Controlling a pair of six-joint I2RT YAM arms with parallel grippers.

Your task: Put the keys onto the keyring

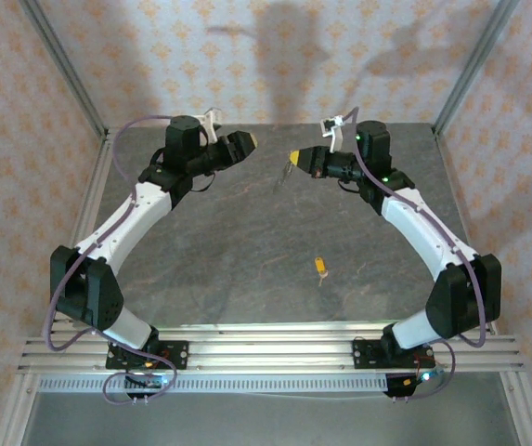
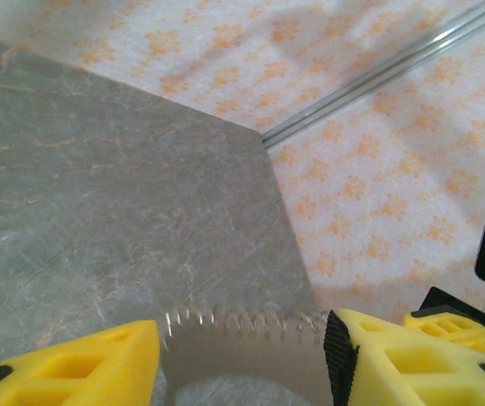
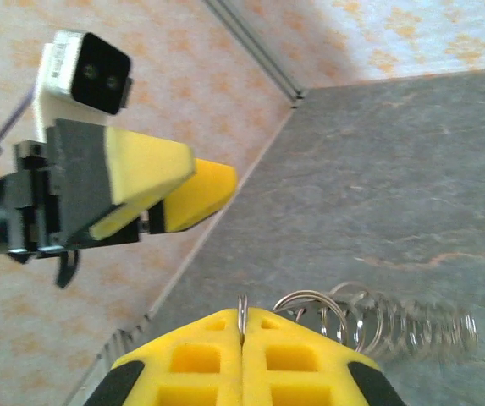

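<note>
The key (image 1: 320, 266), tiny with an orange-yellow head, lies on the dark table right of centre, toward the front, far from both grippers. My right gripper (image 1: 295, 156) (image 3: 242, 326) is raised at the back, shut on the keyring (image 3: 242, 311), a thin metal wire ring pinched edge-on. A string of further wire loops (image 3: 377, 320) sticks out to its right. From above the keyring (image 1: 282, 177) is a faint thin line under the fingertips. My left gripper (image 1: 245, 141) (image 2: 242, 338) (image 3: 204, 188) faces it a short gap away, open, holding nothing.
The grey stone-patterned table (image 1: 247, 242) is bounded by patterned walls and metal corner posts (image 1: 474, 60). A toothed grey strip (image 2: 250, 323) runs between the left fingers close to the lens. The table's far corner (image 2: 263, 139) lies ahead of the left gripper.
</note>
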